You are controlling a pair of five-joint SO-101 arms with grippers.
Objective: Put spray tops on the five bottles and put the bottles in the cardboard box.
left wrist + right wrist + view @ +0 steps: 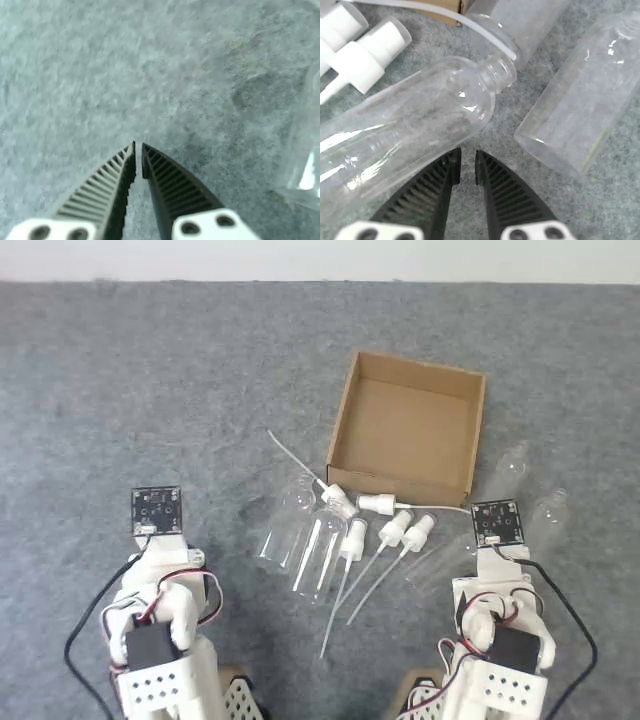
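Bottles (pixel 285 522) and spray tops (pixel 395 528) lie beside the empty box (pixel 405 430), awaiting assembly; left pincer (pixel 138 146) and right pincer (pixel 467 154) both closed, holding nothing.

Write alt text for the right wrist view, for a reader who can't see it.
An uncapped clear bottle lies on grey carpet just ahead of the right gripper, whose jaws are nearly together and empty. Two more clear bottles lie beside it, with white spray tops and a cardboard box corner farther off.
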